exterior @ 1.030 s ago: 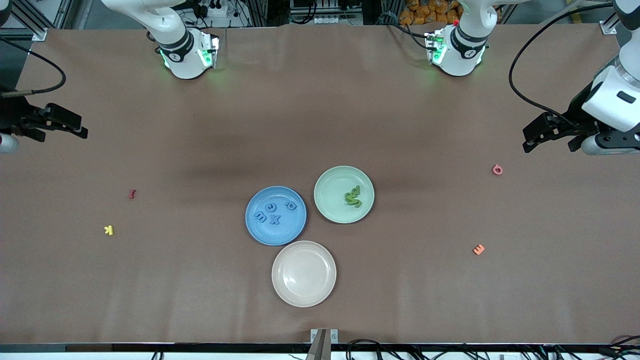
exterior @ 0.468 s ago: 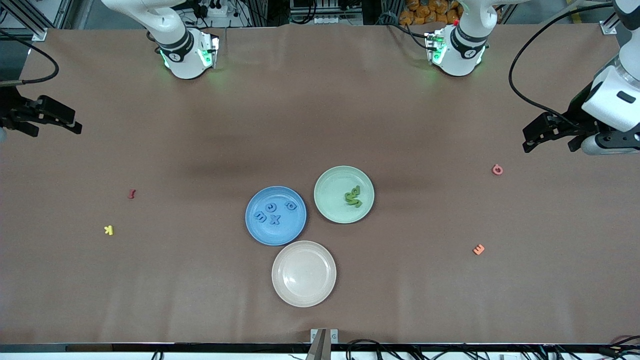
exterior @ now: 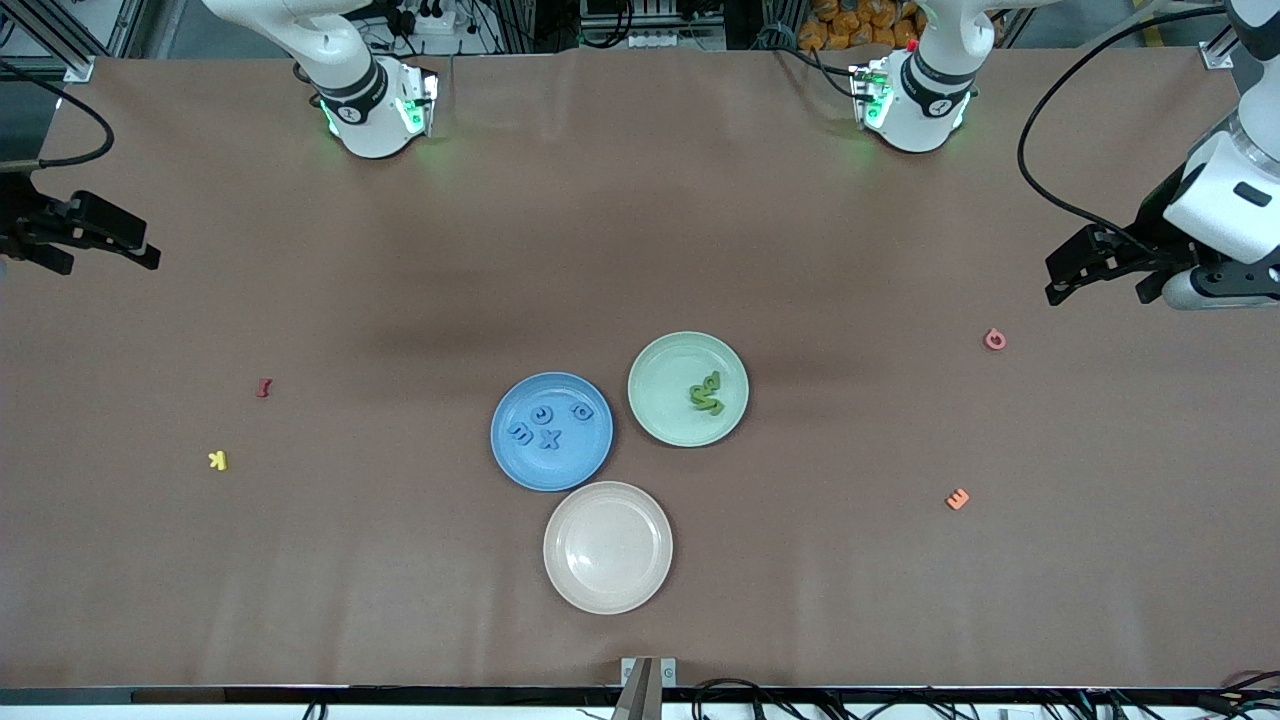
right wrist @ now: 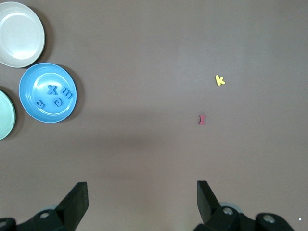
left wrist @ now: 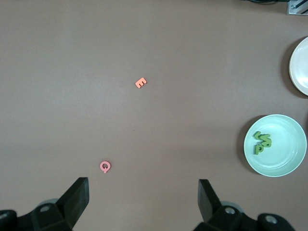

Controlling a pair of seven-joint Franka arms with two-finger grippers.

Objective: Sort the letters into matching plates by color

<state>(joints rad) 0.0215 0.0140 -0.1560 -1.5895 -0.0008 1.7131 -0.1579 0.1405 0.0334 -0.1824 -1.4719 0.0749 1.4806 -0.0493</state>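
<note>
While our two arms wait at the ends of the table, both of our pinchers are empty. Our left gripper (exterior: 1075, 272) hangs over the bare table at the left arm's end, and in the left wrist view its fingers (left wrist: 77, 195) are spread wide apart with nothing between them. Our right gripper (exterior: 120, 240) hangs over the table at the right arm's end, and its fingers (right wrist: 79, 197) are spread wide too, holding nothing.

Going out from the left gripper, we first see a pink letter (exterior: 994, 339) lying on the table near it, and then an orange letter (exterior: 957, 498) nearer to the front camera. Going out from the right gripper, we see a red letter (exterior: 264, 387) and a yellow letter (exterior: 217, 460) on the table. None of these are ours to sort.

In the middle of the table sit three plates close together. The blue plate (exterior: 585, 455) holds four blue letters (exterior: 548, 425), lying flat and spread out. The green plate (exterior: 665, 375) holds the green letters (exterior: 706, 392), bunched in a little heap, some lying on top of each other. We cannot count them well in the heap. The cream plate (exterior: 608, 546), nearest the front camera, has nothing in it.

We see no blue or green letter left on the table. So we think the sorting is done, or very close to done. If all the green ones are in that heap, nothing is left for us to pick up.
</note>
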